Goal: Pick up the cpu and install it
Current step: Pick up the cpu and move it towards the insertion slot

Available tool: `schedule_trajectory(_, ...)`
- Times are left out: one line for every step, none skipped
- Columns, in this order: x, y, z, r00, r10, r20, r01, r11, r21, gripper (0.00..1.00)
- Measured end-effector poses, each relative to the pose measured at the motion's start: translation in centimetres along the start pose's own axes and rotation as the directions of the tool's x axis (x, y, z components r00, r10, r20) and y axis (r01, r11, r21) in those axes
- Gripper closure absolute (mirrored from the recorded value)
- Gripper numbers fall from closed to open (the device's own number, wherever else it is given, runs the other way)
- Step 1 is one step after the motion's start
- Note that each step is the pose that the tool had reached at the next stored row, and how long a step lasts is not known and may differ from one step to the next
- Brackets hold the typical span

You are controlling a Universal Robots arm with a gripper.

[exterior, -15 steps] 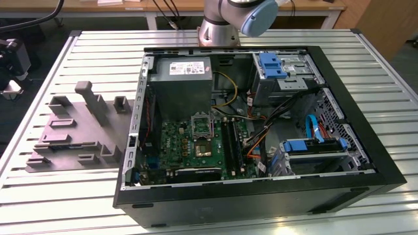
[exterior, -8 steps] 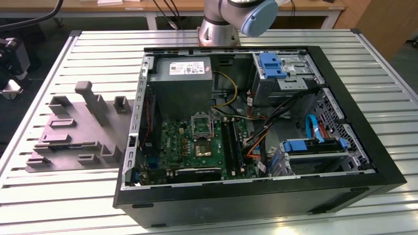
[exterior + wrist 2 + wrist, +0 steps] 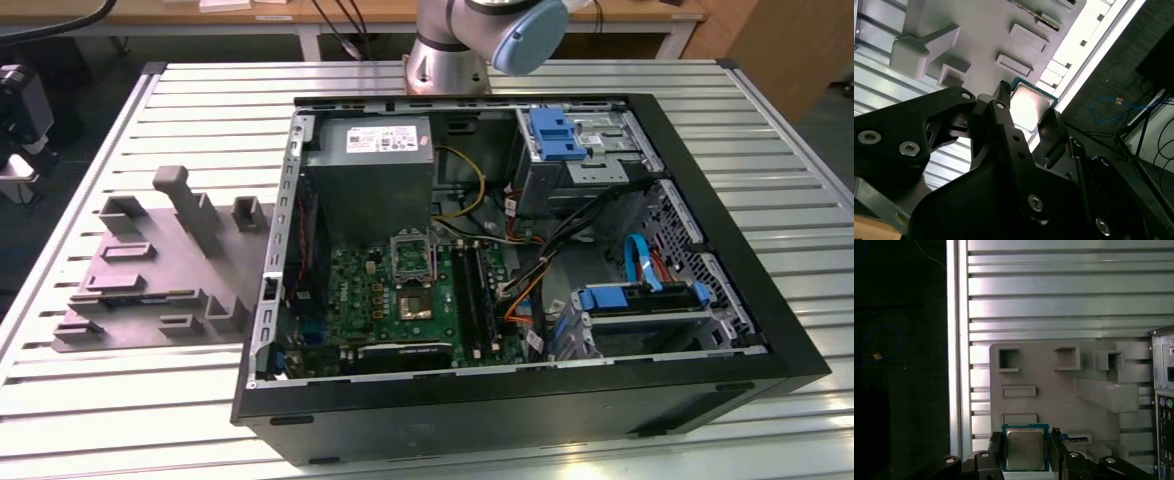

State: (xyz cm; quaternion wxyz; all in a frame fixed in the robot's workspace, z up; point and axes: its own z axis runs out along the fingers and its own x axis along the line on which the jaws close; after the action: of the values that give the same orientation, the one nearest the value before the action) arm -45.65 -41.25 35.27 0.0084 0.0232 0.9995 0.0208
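The hand [image 3: 1026, 442] clasped the cpu [image 3: 1025, 450] by two opposite edges, held flat above the grey fixture [image 3: 1054, 400], likely keeping its underside free for the socket [image 3: 412, 260].

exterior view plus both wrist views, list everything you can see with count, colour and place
table: one, silver slatted, under everything
computer case: one, black, lying open, toward the exterior view's right
green board: one, green, inside the case
socket: one, metal-framed, on the green board
power supply: one, grey, inside the case beyond the board
drive brackets: two, blue, inside the case on the exterior view's right
fixture: one, grey plastic, on the table at the exterior view's left of the case
cpu: one, silvery-grey with teal edge, between the hand's fingers in both wrist views
arm: one, silver and blue, behind the case
hand: one, black, shut on the cpu
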Motion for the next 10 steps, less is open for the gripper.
schedule_trajectory(0.0,0.01,-0.18,1.0,0.0,0.0001,0.0,1.0,-0.0001,0.53)
schedule_trajectory(-0.01,0.01,-0.37,1.0,0.0,0.0001,0.0,1.0,-0.0001,0.53)
schedule_trajectory(-0.01,0.03,-0.61,1.0,0.0,0.0001,0.0,1.0,-0.0001,0.53)
schedule_trajectory(-0.01,0.04,-0.85,1.0,0.0,0.0,0.0,1.0,-0.0001,0.53)
schedule_trajectory(-0.02,0.05,-1.09,1.0,0.0,0.0,0.0,1.0,0.0,0.53)
schedule_trajectory(-0.02,0.05,-1.28,1.0,0.0,0.0,0.0,1.0,0.0,0.53)
schedule_trajectory(-0.02,0.06,-1.43,1.0,0.0,0.0001,0.0,1.0,-0.0001,0.53)
schedule_trajectory(-0.02,0.06,-1.53,1.0,0.0,0.0001,0.0,1.0,-0.0001,0.53)
schedule_trajectory(-0.03,0.07,-1.64,1.0,0.0,0.0001,0.0,1.0,-0.0001,0.53)
schedule_trajectory(-0.03,0.08,-1.76,1.0,0.0,0.0001,0.0,1.0,-0.0001,0.53)
